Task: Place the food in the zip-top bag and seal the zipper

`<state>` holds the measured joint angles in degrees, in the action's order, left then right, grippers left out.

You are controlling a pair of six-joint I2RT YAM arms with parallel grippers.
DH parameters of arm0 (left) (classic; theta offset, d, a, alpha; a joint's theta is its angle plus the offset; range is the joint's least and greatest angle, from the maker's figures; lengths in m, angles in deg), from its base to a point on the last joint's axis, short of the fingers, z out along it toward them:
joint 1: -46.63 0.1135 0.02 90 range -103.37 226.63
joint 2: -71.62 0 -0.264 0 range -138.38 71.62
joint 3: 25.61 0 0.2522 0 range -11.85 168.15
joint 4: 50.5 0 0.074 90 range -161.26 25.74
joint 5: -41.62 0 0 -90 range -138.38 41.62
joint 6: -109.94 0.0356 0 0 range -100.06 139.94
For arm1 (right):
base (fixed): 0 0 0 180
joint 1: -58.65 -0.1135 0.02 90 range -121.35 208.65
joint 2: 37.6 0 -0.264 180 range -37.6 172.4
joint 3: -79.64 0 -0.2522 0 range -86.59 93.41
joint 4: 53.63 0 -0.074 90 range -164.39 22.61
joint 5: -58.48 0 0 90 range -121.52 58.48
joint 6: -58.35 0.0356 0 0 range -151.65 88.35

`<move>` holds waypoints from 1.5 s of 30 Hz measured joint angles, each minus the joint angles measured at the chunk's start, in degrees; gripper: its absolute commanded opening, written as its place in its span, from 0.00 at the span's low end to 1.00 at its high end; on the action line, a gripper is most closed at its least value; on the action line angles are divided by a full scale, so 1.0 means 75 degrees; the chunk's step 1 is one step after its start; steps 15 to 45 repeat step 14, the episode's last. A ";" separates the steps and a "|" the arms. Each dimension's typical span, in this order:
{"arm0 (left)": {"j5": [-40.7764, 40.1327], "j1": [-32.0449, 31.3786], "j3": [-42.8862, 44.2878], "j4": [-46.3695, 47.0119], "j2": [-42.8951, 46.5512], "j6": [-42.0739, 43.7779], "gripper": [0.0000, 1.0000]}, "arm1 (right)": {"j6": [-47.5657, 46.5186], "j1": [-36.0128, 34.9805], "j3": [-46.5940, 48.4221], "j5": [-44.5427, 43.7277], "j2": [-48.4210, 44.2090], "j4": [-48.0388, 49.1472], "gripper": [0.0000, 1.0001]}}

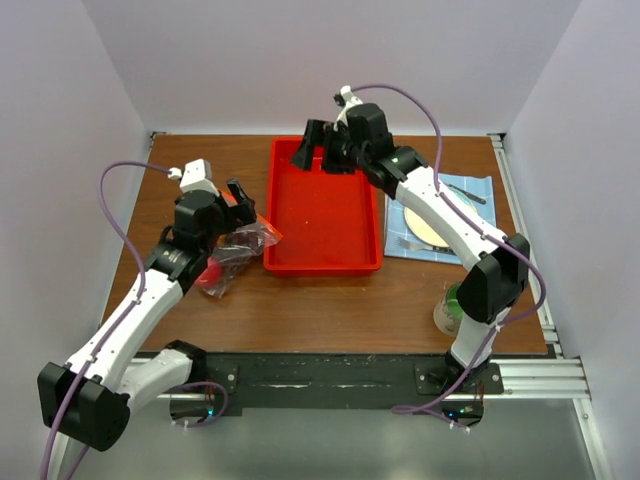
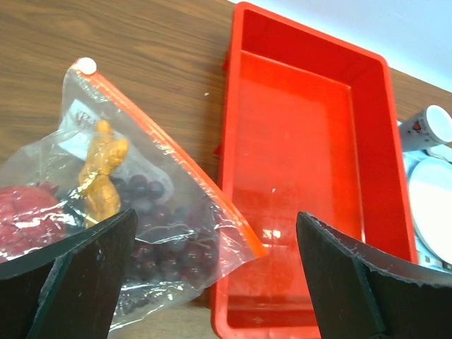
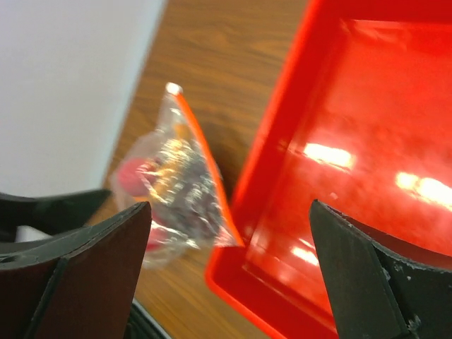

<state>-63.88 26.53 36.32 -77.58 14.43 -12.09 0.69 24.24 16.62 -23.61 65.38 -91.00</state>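
The zip-top bag lies on the wooden table against the left side of the red tray. Its orange-red zipper runs diagonally, and its lower corner rests on the tray's rim. Inside it I see dark purple grapes, a yellow-orange cluster and red fruit. My left gripper is open and empty well above the bag. My right gripper is open and empty over the tray's far end, and its wrist view shows the bag blurred.
The red tray sits mid-table and looks empty. To its right a blue mat holds a plate and cutlery. A cup with green inside stands near the front right. A white cup shows past the tray.
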 measured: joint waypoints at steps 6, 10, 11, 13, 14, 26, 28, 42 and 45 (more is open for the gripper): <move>0.0108 0.0000 0.0195 -0.0256 0.0125 0.0041 1.00 | -0.0122 0.0000 -0.1515 -0.0513 -0.0664 0.0038 0.99; 0.0125 0.0003 0.0195 -0.0321 0.0423 0.0189 1.00 | -0.0119 0.0000 -0.2460 -0.0825 -0.1571 0.0131 0.99; 0.0131 0.0006 0.0195 -0.0315 0.0501 0.0204 1.00 | -0.0119 0.0000 -0.2623 -0.0933 -0.1813 0.0192 0.99; 0.0140 0.0009 0.0195 -0.0300 0.0618 0.0219 1.00 | -0.0117 0.0000 -0.2853 -0.1119 -0.2256 0.0326 0.99; 0.0152 0.0009 0.0195 -0.0294 0.0644 0.0216 1.00 | -0.0117 0.0000 -0.2938 -0.1172 -0.2442 0.0399 0.99; 0.0152 0.0009 0.0195 -0.0294 0.0644 0.0216 1.00 | -0.0117 0.0000 -0.2938 -0.1172 -0.2442 0.0399 0.99; 0.0152 0.0009 0.0195 -0.0294 0.0644 0.0216 1.00 | -0.0117 0.0000 -0.2938 -0.1172 -0.2442 0.0399 0.99; 0.0152 0.0009 0.0195 -0.0294 0.0644 0.0216 1.00 | -0.0117 0.0000 -0.2938 -0.1172 -0.2442 0.0399 0.99; 0.0152 0.0009 0.0195 -0.0294 0.0644 0.0216 1.00 | -0.0117 0.0000 -0.2938 -0.1172 -0.2442 0.0399 0.99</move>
